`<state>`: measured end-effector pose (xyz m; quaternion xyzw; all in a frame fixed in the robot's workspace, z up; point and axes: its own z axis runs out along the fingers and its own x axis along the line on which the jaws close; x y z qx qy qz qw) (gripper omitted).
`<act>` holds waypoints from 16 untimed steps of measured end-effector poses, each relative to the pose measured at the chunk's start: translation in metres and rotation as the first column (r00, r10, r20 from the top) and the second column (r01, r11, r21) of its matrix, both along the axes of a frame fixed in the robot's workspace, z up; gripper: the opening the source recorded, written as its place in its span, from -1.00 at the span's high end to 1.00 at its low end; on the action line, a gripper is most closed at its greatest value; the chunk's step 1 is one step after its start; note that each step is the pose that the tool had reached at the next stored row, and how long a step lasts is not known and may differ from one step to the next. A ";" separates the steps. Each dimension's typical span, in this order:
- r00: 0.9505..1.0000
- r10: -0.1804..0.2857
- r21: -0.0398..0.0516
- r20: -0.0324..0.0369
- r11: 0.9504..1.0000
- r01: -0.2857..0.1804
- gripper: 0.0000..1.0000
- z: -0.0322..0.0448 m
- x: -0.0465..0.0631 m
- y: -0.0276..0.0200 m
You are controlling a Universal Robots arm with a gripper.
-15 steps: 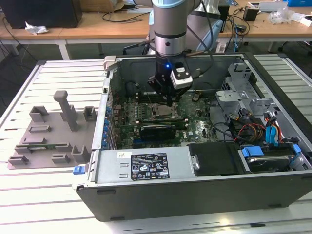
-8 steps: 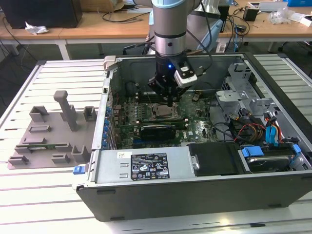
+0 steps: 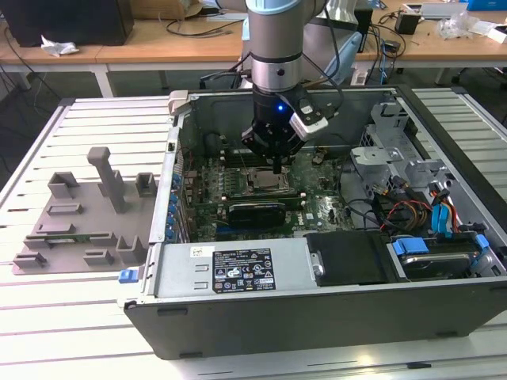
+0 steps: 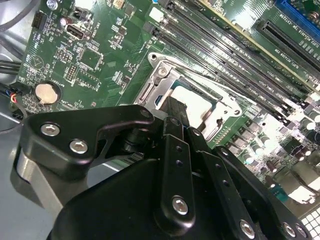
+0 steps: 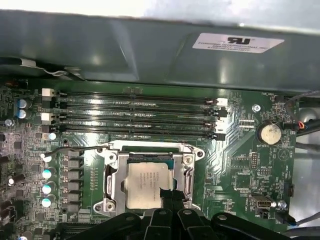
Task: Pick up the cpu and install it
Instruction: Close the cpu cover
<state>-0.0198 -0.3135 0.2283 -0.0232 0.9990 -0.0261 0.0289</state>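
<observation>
The open computer case (image 3: 333, 317) lies on its side on the slatted white counter (image 3: 71, 324), filling the middle and the exterior view's right, and the arm (image 3: 276, 47) comes straight down into it from above. Its black tool (image 3: 275, 168) hangs low over the green board (image 3: 317, 207), just above the metal socket frame (image 5: 113, 176) near the board's middle. The cpu (image 5: 145, 185) lies flat inside that frame, silvery top up, level with the board and square to the frame's sides. In both wrist views the tool's tips look drawn together into one narrow point with nothing between them, and that point stands over one edge of the cpu; I cannot tell whether it touches the metal or hovers just clear of it. Four long black memory slots (image 5: 135, 115) run along one side of the frame, between it and the case wall, and a round coin battery (image 5: 271, 133) sits off toward the board's edge. A grey plastic fixture tray (image 3: 55, 237) rests on the counter beside the case, at the exterior view's left.
</observation>
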 end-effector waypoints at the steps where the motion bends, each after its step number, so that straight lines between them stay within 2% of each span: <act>1: 1.000 0.000 0.000 0.000 1.000 0.000 0.79 0.0000 0.000 0.0000; 2: 1.000 0.000 0.000 -0.001 1.000 0.000 0.79 0.0000 0.000 0.0000; 4: 0.999 0.000 0.000 -0.035 1.000 0.000 0.79 -0.0009 0.000 0.0000; 5: 0.999 0.000 0.000 -0.044 1.000 0.000 0.79 -0.0012 0.000 0.0000; 6: 0.999 0.000 0.000 -0.046 1.000 0.000 0.79 -0.0012 0.000 -0.0001; 11: 0.999 0.002 0.000 -0.046 1.000 -0.002 0.79 -0.0021 -0.002 0.0000; 14: 0.999 0.006 0.000 -0.046 1.000 -0.006 0.79 -0.0055 -0.009 0.0000; 16: 0.999 0.011 0.000 -0.046 1.000 -0.011 0.79 -0.0105 -0.016 0.0000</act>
